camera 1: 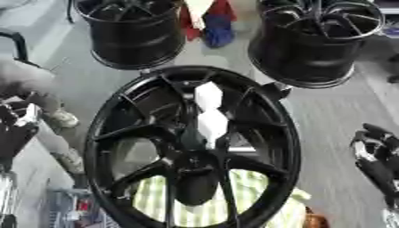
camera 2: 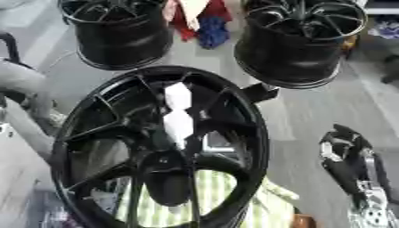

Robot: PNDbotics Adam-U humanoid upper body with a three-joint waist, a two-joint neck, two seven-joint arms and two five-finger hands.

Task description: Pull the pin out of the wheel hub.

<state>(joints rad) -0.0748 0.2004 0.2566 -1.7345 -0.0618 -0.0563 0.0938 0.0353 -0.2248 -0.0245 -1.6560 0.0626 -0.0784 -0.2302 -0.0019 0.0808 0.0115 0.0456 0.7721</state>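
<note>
A large black spoked wheel hub [camera 1: 193, 147] stands tilted in the middle of the view. Two white blocky pieces sit on its spokes above the centre, one [camera 1: 208, 95] over the other [camera 1: 212, 126]; I cannot make out which is the pin. My left hand [camera 1: 15, 127] shows at the left edge, away from the hub, fingers relaxed and holding nothing. My right hand [camera 2: 343, 153] hangs at the lower right, fingers up and relaxed, apart from the rim.
Two more black wheels stand on the grey floor behind, one at upper left [camera 1: 134, 31] and one at upper right [camera 1: 315, 40]. Red and blue cloth [camera 1: 214, 24] lies between them. A yellow-green striped cloth [camera 1: 257, 196] shows through the hub's lower spokes.
</note>
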